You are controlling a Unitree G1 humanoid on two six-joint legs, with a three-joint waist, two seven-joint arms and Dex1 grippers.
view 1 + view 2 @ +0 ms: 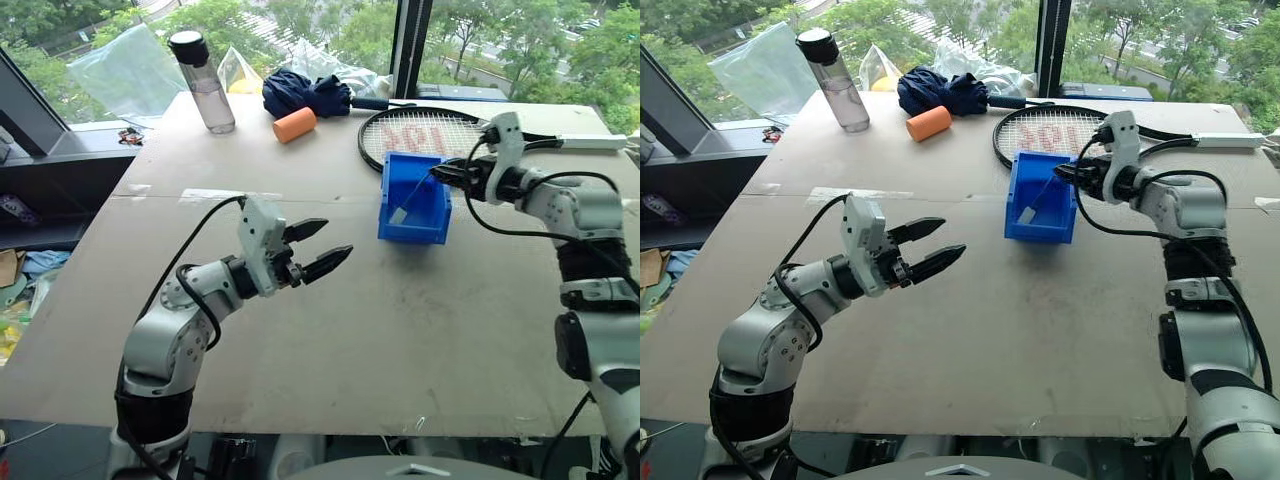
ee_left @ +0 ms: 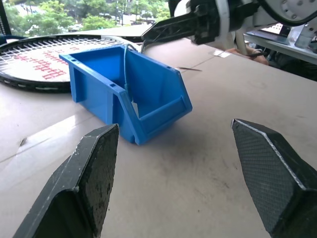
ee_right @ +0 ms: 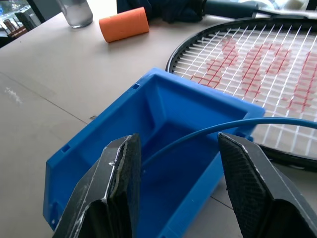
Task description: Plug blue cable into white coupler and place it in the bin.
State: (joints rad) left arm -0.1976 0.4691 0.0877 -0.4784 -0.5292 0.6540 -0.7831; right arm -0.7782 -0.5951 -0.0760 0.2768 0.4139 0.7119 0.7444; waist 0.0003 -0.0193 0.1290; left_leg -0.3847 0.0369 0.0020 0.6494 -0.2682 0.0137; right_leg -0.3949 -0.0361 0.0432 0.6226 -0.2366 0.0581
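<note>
Step in hand: the placing stage, judged from how things lie; the short thin bright-blue network cable [image 3: 208, 131] already runs down into the small bright-blue plastic storage bin [image 1: 432, 222], so the drop looks made or nearly made.
Cable position: one end arcs over the bin's far wall past the right gripper [image 3: 176, 163]; the rest slopes to the bin floor.
Coupler: a small white block [image 1: 399, 215] sits low inside the bin at the cable's lower end; I take it for the white plastic coupler, though whether the plug is fully seated in it cannot be told.
Right gripper: held just above the bin's rim, its two black fingers apart, the cable passing between them without a visible clamp.
Left gripper [image 1: 318, 250]: well clear of the bin over the bare brown tabletop [image 1: 400, 330], fingers spread wide, holding nothing.
Bin surroundings: its back edge is just beside the head of a black-framed racket with white and red strings [image 1: 420, 132].
Next move calls for: lifting the right gripper straight away so the loose cable end is not dragged back out, then checking that the whole cable lies inside.
</note>
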